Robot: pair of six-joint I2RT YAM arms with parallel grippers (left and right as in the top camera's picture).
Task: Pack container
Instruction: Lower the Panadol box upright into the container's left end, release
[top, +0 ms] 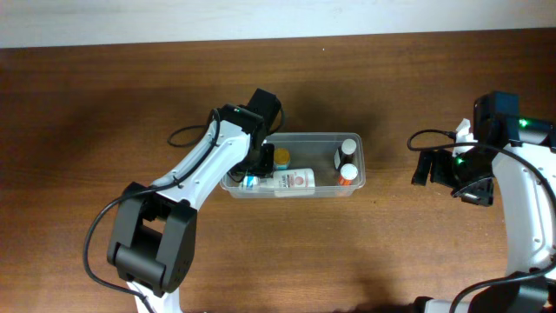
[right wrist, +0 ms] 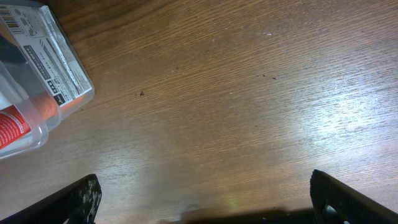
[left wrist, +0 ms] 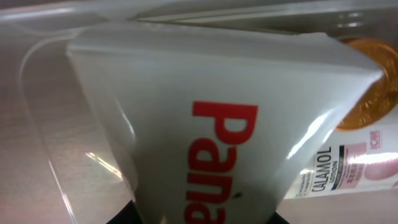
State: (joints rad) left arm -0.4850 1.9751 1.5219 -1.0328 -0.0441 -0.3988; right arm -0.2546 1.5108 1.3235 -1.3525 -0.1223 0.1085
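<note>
The clear plastic container (top: pixel 356 178) sits mid-table. Inside are a Calamol lotion bottle (top: pixel 294 180), an orange-capped bottle (top: pixel 281 157) and two small bottles (top: pixel 347 161) at its right end. My left gripper (top: pixel 250 176) is down in the container's left end, shut on a white box with red letters (left wrist: pixel 211 118), which fills the left wrist view. The lotion bottle (left wrist: pixel 348 171) and orange cap (left wrist: pixel 372 87) lie beside the box. My right gripper (top: pixel 434 168) is open and empty over bare wood right of the container, whose corner (right wrist: pixel 37 81) shows in the right wrist view.
The wooden table (top: pixel 391 252) runs around the container. A black cable (top: pixel 182 135) loops left of the left arm. The table's far edge meets a pale wall at the top.
</note>
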